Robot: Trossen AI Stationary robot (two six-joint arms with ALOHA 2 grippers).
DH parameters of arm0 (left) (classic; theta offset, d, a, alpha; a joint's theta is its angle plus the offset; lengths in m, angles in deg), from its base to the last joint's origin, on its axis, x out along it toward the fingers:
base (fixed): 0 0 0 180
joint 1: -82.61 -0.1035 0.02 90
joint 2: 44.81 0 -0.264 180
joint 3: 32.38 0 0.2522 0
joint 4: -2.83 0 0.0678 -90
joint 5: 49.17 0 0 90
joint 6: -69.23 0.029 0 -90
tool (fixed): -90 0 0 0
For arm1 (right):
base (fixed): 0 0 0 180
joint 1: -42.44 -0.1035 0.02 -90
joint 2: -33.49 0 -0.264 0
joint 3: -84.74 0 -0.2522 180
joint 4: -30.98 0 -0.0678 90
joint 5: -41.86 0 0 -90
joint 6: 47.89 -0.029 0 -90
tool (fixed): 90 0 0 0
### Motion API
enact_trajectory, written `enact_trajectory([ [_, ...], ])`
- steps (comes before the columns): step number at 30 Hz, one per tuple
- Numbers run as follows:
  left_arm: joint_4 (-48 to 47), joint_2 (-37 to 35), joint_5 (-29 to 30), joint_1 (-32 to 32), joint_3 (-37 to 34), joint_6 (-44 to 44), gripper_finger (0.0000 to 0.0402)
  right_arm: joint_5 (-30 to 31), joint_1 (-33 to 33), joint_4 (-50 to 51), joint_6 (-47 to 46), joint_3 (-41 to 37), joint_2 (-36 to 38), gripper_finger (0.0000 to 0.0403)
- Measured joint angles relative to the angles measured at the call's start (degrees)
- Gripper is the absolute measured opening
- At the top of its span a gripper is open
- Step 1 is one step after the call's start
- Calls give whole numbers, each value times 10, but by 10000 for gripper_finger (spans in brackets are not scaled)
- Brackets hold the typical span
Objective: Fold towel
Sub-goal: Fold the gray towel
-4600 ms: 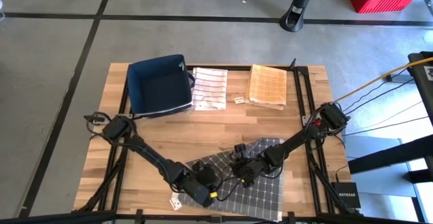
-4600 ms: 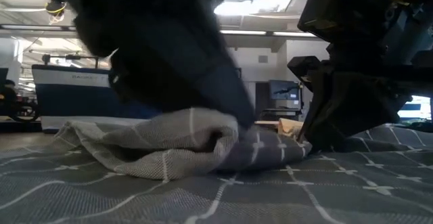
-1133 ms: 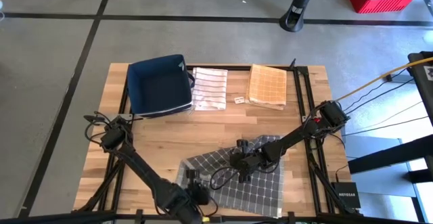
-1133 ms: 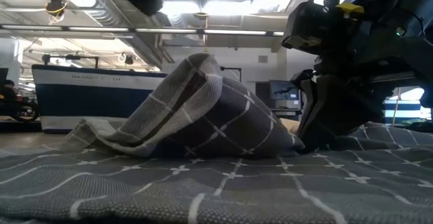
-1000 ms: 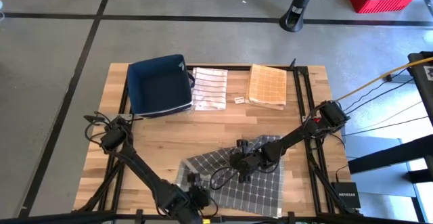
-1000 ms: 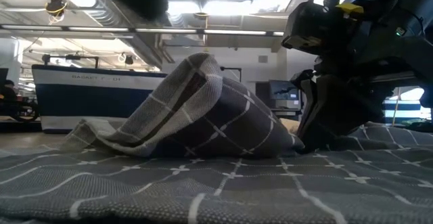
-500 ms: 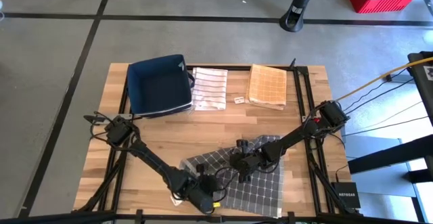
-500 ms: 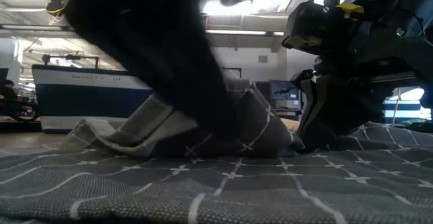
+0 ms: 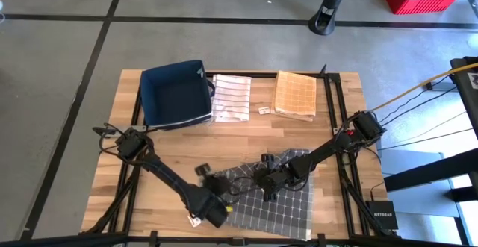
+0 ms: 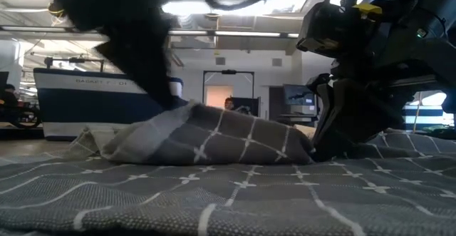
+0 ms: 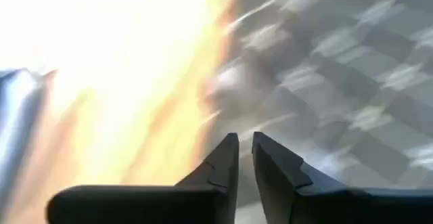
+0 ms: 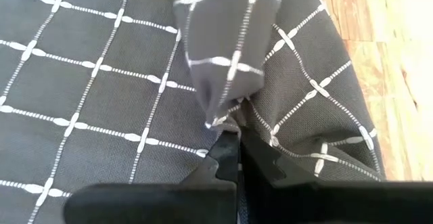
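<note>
Flattening now, the gray towel's [image 10: 214,140] raised fold is lying low.
Right end effector [image 12: 238,146] is pinching towel cloth; left end effector [image 11: 245,149] is hovering, fingers narrowly apart.

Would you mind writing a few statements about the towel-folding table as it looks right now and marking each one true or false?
1. The right gripper is shut on the grey checked towel. True.
2. The blue bin sits at the table's near right corner. False: it is at the far left, beside the striped cloth.
3. The orange checked cloth lies folded on the far side of the table. True.
4. The left gripper stands wide open over the bin. False: its fingers are nearly together, near the grey towel's left edge.
5. The grey towel lies perfectly flat. False: the low view shows a raised fold.
</note>
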Motion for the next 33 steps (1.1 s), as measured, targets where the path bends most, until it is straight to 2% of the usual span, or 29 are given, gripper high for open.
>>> enact_trajectory([
  [4,-132,0,-1,6,3,-97,24,0,0,0,0,0,0,5],
  [6,-131,0,-5,13,9,-110,20,0,0,0,0,0,0,5],
  [8,-106,0,-7,22,25,-85,20,0,0,0,0,0,0,5],
  [11,-28,-5,-6,36,60,6,19,1,0,0,0,0,0,5],
  [16,148,-5,-1,43,79,247,19,4,0,0,0,0,0,5],
  [20,199,9,1,18,72,389,19,5,0,0,0,0,0,5],
  [22,182,23,0,1,70,417,19,5,0,0,0,0,0,5],
  [25,121,32,-21,-27,69,409,19,5,0,0,0,0,0,5],
  [31,-76,33,-57,-44,69,282,12,6,0,3,1,0,0,5],
  [33,-152,33,-89,-39,69,242,6,6,0,5,1,0,0,5],
])
